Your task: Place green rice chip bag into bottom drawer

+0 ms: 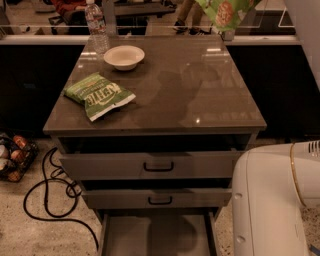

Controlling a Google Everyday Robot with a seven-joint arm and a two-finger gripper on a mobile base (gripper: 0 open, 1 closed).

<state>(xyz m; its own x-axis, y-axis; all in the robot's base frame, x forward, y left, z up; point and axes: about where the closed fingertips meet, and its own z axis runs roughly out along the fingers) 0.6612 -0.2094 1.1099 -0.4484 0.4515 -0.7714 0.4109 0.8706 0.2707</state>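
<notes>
The green rice chip bag (225,12) is bright green with round orange chip pictures. It hangs in the air at the top edge of the view, above the cabinet's far right corner. My gripper is above the top edge, out of view; only a white stretch of arm (306,30) shows at the upper right. The bottom drawer (155,236) is pulled out at the bottom of the view, and its flat grey floor is bare. The two upper drawers (150,165) with black handles stand slightly open above it.
A duller green Kettle bag (97,95), a white bowl (124,56) and a water bottle (96,22) sit on the cabinet top (200,95). My white body (270,200) fills the lower right. Black cables (50,200) and a basket (12,157) lie on the floor at left.
</notes>
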